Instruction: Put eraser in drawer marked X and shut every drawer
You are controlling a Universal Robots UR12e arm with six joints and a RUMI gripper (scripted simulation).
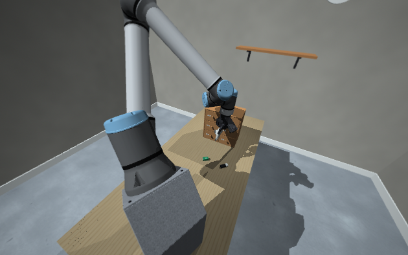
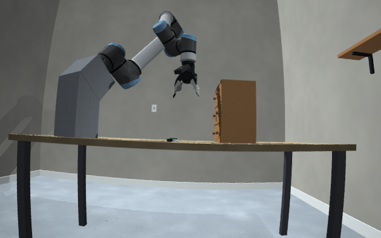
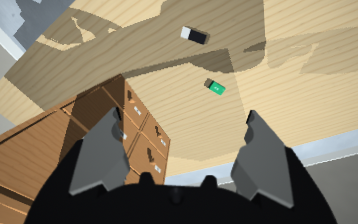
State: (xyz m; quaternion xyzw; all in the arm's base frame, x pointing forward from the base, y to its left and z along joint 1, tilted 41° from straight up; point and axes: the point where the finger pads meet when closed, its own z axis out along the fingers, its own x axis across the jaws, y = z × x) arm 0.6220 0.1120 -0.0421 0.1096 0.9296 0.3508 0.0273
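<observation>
From left to right in the exterior view, the black-and-white eraser (image 1: 224, 166) (image 2: 172, 140) (image 3: 195, 35) lies on the tabletop (image 1: 188, 142) (image 2: 130, 145) (image 3: 300, 100) near a green item (image 1: 206, 158) (image 2: 173, 138) (image 3: 216, 88); the end effector (image 1: 217, 135) (image 2: 186, 96) (image 3: 182, 109) hangs above, fingers spread fully, holding and touching nothing; the upright chest (image 1: 241, 120) (image 2: 239, 112) (image 3: 95, 110) stands at the right.
</observation>
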